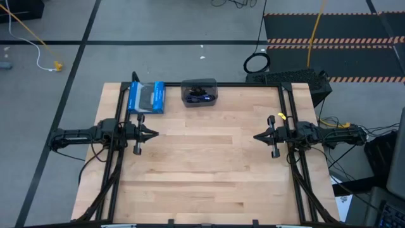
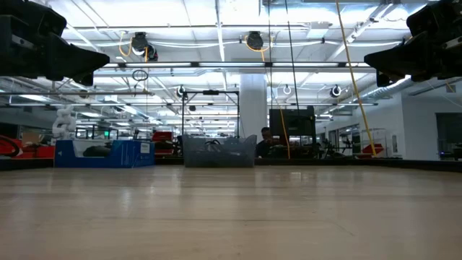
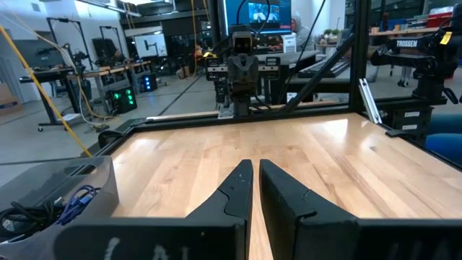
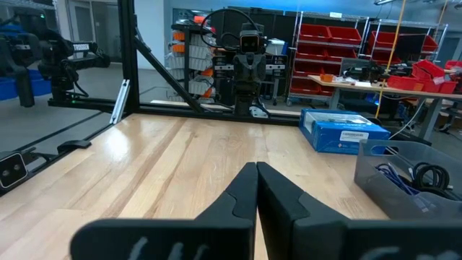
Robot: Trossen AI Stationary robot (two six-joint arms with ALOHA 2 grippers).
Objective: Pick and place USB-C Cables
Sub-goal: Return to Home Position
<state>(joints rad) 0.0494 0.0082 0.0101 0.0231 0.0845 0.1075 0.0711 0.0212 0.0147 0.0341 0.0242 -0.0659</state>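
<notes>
Left gripper [image 1: 155, 133] and right gripper [image 1: 255, 136] face each other from opposite sides of the light wooden table [image 1: 202, 183], raised above it. Each has its fingers pinched together and holds nothing. Black and blue-purple USB-C Cables [image 1: 199, 96] lie inside the dark plastic bin [image 1: 215, 85] at the far edge, just beside a blue cardboard box [image 1: 146, 97].

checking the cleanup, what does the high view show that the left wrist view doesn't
Only the high view: the blue box beside the bin, and the black cable ring on the floor past the table.
Only the left wrist view: the room beyond, with a lit screen.
Both: the table, the bin holding the USB-C cables, the right arm at its side, and the left arm's shut jaws.
</notes>
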